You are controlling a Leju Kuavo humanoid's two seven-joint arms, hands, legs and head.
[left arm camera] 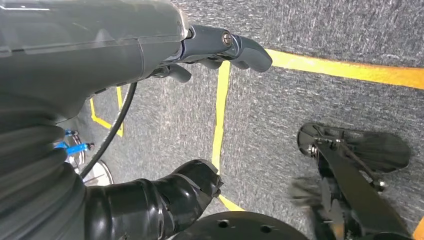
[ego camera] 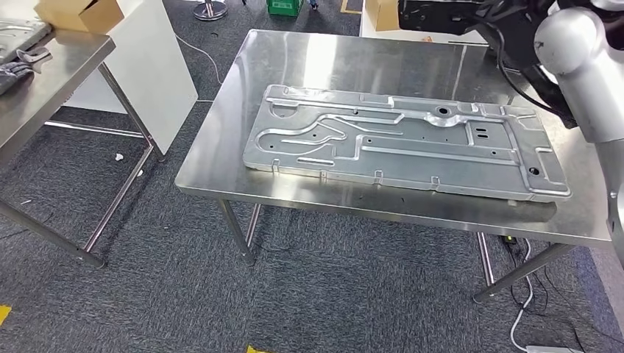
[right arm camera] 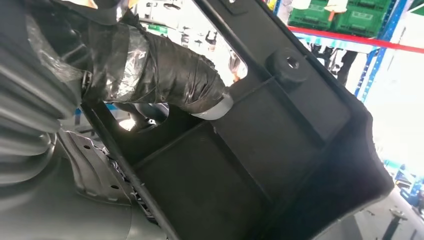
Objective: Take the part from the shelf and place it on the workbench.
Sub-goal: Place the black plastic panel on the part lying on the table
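No text, label, brand, number or sign can be read anywhere in these views.

right hand (right arm camera: 165, 75) raised, gripping; left hand (left arm camera: 165, 60) hangs, fingers apart

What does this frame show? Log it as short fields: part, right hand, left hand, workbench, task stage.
part: black moulded part, off the workbench
right hand: right hand grips the part's edge
left hand: left hand holds nothing, hangs over the carpet floor
workbench: steel workbench carries a stamped metal panel
task stage: part not yet placed
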